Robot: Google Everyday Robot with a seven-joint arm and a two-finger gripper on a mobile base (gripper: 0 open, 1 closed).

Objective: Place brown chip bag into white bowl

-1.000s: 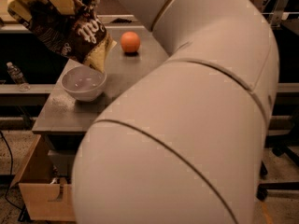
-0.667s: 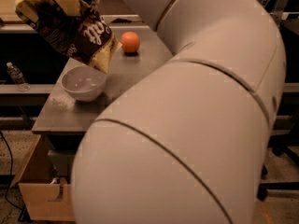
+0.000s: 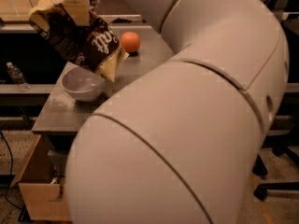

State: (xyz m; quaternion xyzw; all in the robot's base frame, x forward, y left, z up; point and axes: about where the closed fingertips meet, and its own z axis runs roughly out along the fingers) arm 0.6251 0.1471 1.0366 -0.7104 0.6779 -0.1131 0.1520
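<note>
Brown chip bag (image 3: 80, 42) clenched in jaws of gripper (image 3: 75, 10), aloft over table's (image 3: 58, 116) left edge. Hangs tilted, low end by white bowl's (image 3: 82, 85) rim

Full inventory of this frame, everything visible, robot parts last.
brown chip bag: 1, dark brown with tan ends, held tilted in the air above the bowl
white bowl: 1, white, on the table's left part
orange fruit: 1, orange, on the table behind the bag
table: 1, grey, centre-left
water bottle: 1, clear, on a ledge left of the table
box: 1, tan, bottom left, below the table
arm: 1, white, fills the foreground
end effector: 1, top left, shut on the bag's upper part
</note>
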